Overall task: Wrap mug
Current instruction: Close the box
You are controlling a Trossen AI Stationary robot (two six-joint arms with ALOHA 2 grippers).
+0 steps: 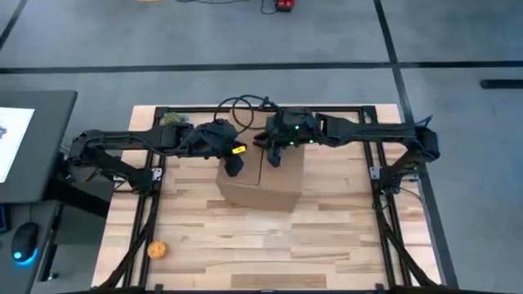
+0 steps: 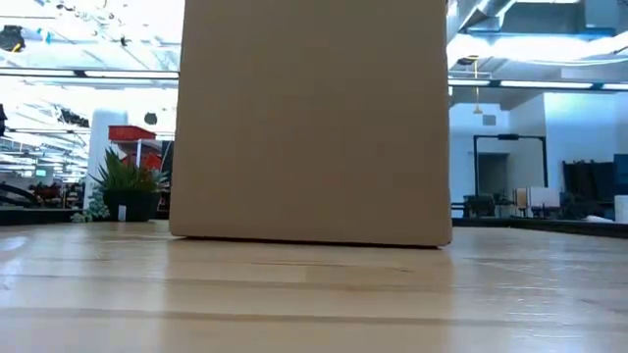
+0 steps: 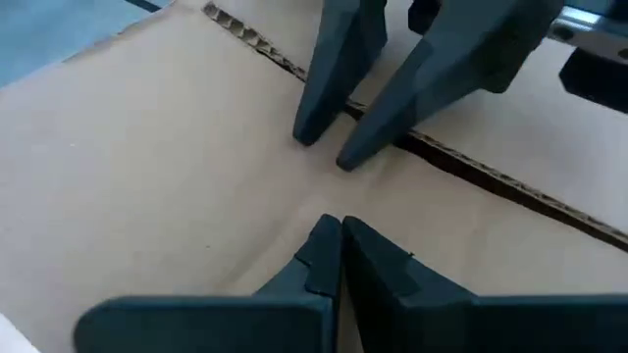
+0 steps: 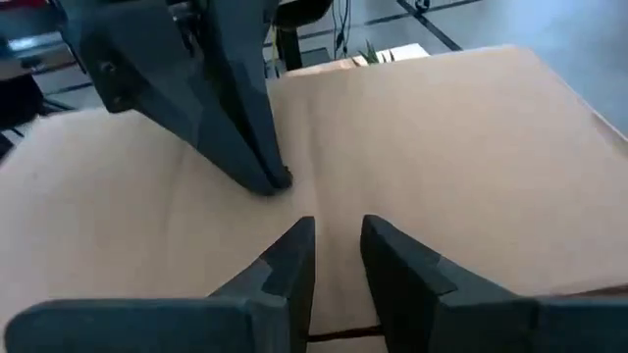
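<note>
Cardboard box [image 1: 260, 181]: mid-table, toward far edge; mug unseen, presumably inside. Left gripper [image 3: 340, 227] pressed together, right gripper [image 4: 338, 227] slightly spread, both on top flaps. Risk: uneven pressing reopens the seam.

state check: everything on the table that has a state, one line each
cardboard box: upright on the table, top flaps folded shut, seam showing between them
left gripper: shut, tips on the box top by the seam
right gripper: slightly open, holding nothing, tips down at the box top
small orange object: lying loose near the table's front left corner, untouched
</note>
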